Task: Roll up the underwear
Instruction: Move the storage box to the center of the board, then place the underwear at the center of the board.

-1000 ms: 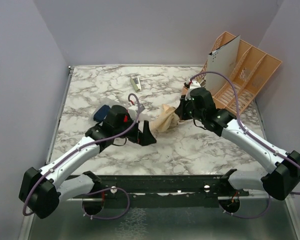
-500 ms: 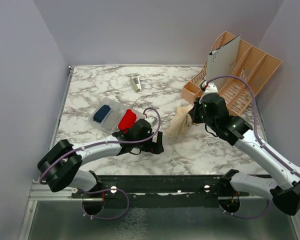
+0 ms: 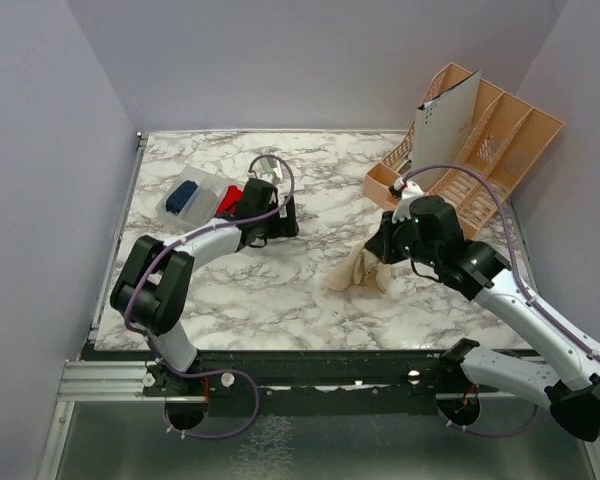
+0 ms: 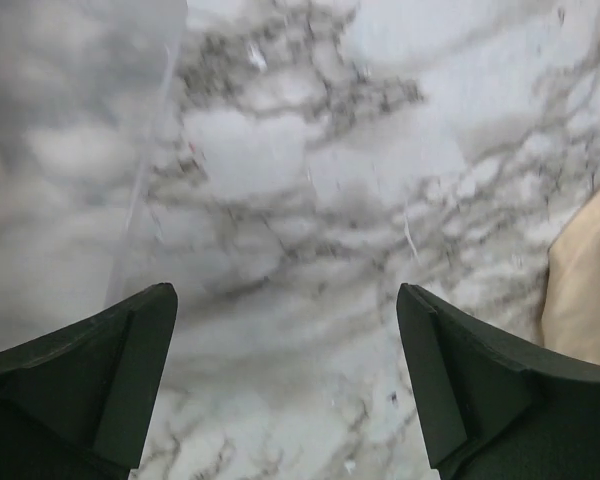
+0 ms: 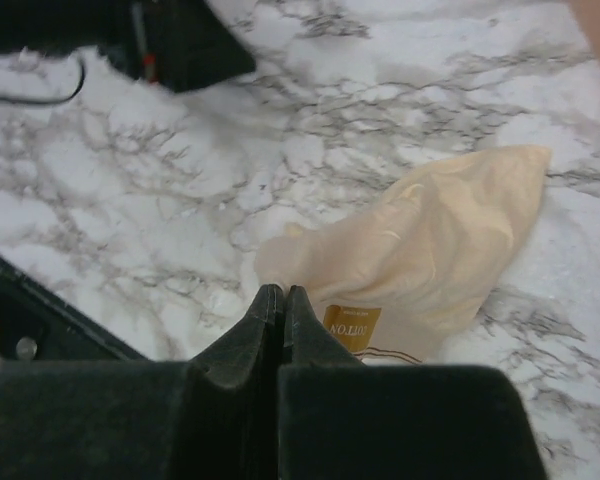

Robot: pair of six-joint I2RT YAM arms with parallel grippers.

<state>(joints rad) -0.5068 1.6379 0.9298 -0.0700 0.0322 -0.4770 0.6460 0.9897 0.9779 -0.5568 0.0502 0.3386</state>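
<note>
A peach-beige underwear (image 3: 358,271) hangs over the marble table, right of centre. My right gripper (image 3: 379,249) is shut on its edge. In the right wrist view the closed fingertips (image 5: 282,292) pinch the cloth (image 5: 430,240) beside a yellow label. A bright red underwear (image 3: 227,201) sits in a clear tray (image 3: 170,210) at the back left, partly hidden by my left arm. My left gripper (image 3: 286,216) is open and empty just right of that tray. In the left wrist view its jaws (image 4: 285,305) stand wide over bare marble, with peach cloth (image 4: 588,275) at the right edge.
A blue bundle (image 3: 183,195) lies in the clear tray next to the red one. An orange slatted rack (image 3: 490,150) with a white card (image 3: 446,118) leans at the back right. Purple walls enclose the table.
My left arm swung from the front centre to the back left, and the clear tray shifted back-left. My right gripper carried the peach underwear toward the front.
</note>
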